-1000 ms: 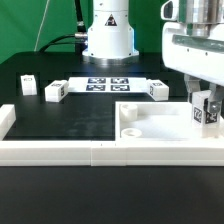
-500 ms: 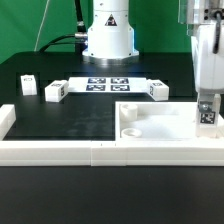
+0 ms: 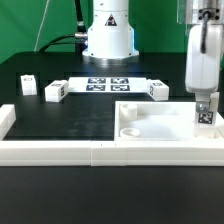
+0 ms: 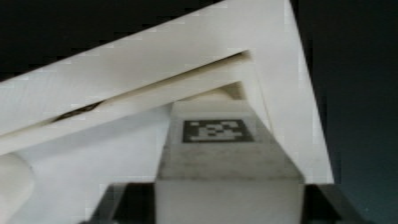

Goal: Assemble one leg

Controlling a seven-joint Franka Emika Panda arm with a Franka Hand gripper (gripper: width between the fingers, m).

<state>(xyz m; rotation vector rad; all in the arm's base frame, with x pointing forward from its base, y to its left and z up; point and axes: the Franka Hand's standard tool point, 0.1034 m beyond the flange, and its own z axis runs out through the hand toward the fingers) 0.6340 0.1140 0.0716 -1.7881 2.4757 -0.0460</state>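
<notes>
My gripper (image 3: 206, 112) is shut on a leg (image 3: 205, 115), a small white block with a square tag on its face. It holds the leg upright over the right-hand corner of the large flat white slab (image 3: 150, 122) at the front right. In the wrist view the leg (image 4: 217, 150) stands between my two dark fingers (image 4: 121, 200) and points at the slab's corner (image 4: 160, 90). Three more legs lie on the black mat: one at the left (image 3: 28, 85), one beside it (image 3: 54, 92), one at the right (image 3: 158, 89).
The marker board (image 3: 108, 84) lies at the back middle, in front of the arm's white base (image 3: 108, 35). A white rail (image 3: 60, 150) runs along the front edge, with a raised end (image 3: 6, 118) at the exterior view's left.
My gripper has turned to an upright pose and shifted slightly left with the leg. The leg now hangs straight over the slab's right corner. The slab also moved slightly left.
</notes>
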